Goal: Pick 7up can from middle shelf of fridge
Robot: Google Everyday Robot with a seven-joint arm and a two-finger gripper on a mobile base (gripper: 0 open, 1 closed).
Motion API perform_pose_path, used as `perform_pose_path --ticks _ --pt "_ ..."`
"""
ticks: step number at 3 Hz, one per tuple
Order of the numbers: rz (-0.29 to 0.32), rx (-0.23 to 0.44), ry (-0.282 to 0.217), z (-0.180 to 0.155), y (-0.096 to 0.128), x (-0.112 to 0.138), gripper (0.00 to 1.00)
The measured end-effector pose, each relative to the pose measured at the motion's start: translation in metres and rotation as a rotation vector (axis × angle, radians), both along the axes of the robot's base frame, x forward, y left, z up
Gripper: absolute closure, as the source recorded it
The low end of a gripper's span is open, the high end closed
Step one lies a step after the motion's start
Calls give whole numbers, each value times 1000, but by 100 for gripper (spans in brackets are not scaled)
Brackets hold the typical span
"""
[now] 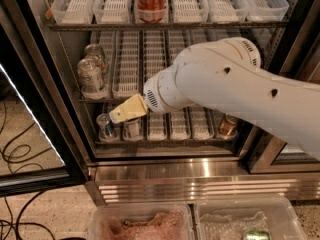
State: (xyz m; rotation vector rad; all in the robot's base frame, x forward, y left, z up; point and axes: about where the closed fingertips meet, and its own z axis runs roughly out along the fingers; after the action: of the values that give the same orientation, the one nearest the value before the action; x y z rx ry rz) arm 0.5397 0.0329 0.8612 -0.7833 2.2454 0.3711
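Two pale silvery-green 7up cans stand at the left end of the middle shelf (128, 59), one in front (91, 78) and one behind it (95, 53). The fridge (200, 178) stands open. My gripper (125, 112), yellowish at the end of the big white arm (225, 84), hangs in front of the lower shelf. It is below and to the right of the front 7up can and does not touch it. It holds nothing that I can see.
A red cola can (150, 1) stands on the top shelf. The lower shelf holds a small blue-silver can (105, 126), a can (133, 129) partly behind the gripper, and a copper can (227, 126). The open glass door (30, 134) is at the left. Two clear bins (140, 223) sit below.
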Motion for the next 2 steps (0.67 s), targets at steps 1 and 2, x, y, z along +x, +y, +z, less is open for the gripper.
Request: perform_pose_path --ticks 1,2 --pt "-65 41 15 -1 0 4 0" --pt "-65 41 15 -1 0 4 0"
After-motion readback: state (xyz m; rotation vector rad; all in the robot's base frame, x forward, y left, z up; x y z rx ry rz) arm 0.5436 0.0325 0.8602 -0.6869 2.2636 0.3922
